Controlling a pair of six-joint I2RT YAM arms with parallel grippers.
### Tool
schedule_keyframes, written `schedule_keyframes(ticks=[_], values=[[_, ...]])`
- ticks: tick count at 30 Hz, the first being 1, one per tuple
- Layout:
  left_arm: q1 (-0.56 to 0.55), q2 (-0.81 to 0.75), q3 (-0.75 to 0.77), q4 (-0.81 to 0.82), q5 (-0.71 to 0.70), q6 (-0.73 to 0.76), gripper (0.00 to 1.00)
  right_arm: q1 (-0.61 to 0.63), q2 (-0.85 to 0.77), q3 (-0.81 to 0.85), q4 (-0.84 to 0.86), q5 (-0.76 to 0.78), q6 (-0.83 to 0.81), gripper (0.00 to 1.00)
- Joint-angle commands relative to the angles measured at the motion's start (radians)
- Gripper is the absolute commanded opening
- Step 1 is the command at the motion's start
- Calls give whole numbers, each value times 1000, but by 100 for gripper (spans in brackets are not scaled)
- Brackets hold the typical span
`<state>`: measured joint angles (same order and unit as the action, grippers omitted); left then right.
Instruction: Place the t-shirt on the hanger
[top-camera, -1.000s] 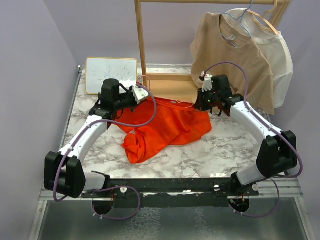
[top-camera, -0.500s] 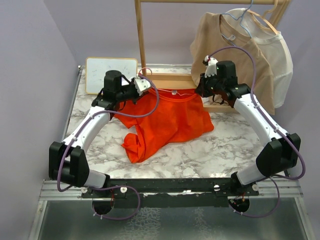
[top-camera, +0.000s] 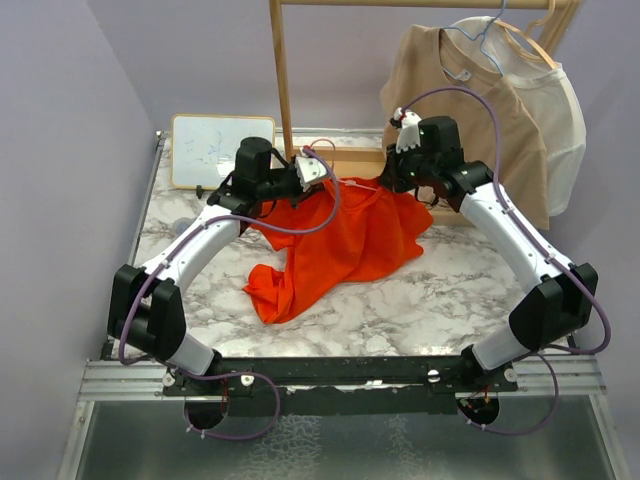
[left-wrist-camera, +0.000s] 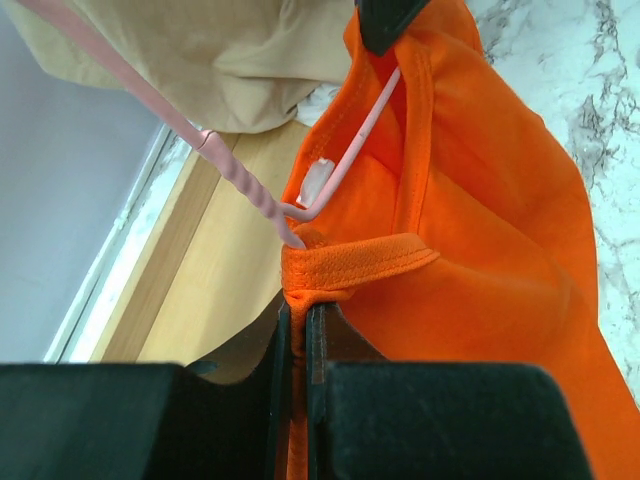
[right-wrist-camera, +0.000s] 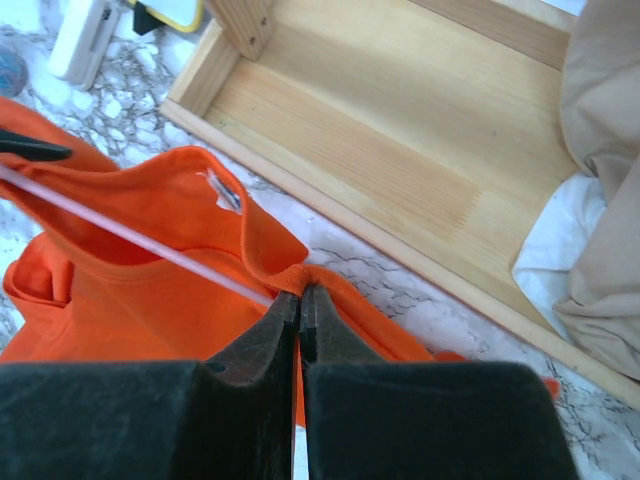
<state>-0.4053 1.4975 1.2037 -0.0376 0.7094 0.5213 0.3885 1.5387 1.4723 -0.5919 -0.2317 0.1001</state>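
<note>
The orange-red t-shirt (top-camera: 345, 235) hangs by its collar between my two grippers, and its lower part lies crumpled on the marble table. My left gripper (top-camera: 302, 184) is shut on the collar's left side, as the left wrist view (left-wrist-camera: 298, 305) shows. My right gripper (top-camera: 397, 184) is shut on the collar's right side, seen in the right wrist view (right-wrist-camera: 299, 293). The pink hanger (left-wrist-camera: 250, 190) has its twisted neck just outside the collar, and one wire arm runs into the neck opening. It shows as a thin line in the top view (top-camera: 352, 186) and the right wrist view (right-wrist-camera: 130, 236).
A wooden rack with a post (top-camera: 282, 80) and a base tray (top-camera: 345, 160) stands right behind the shirt. A tan t-shirt (top-camera: 470, 110) on a light-blue hanger and a white t-shirt (top-camera: 562, 120) on a wooden hanger hang at the back right. A whiteboard (top-camera: 210, 150) leans at the back left.
Both grippers have risen and moved back toward the rack and closer together, keeping hold of the collar. More of the shirt has lifted off the table and hangs narrower.
</note>
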Motion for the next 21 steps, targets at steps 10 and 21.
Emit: schedule_keyframes(ticks=[10,21], values=[[-13,23,22,110,38,-93,0,86,-37,14,-25,34,48,1],[-26,7,0,137,132,-128,0,92,-14,-11,7,10,62,2]])
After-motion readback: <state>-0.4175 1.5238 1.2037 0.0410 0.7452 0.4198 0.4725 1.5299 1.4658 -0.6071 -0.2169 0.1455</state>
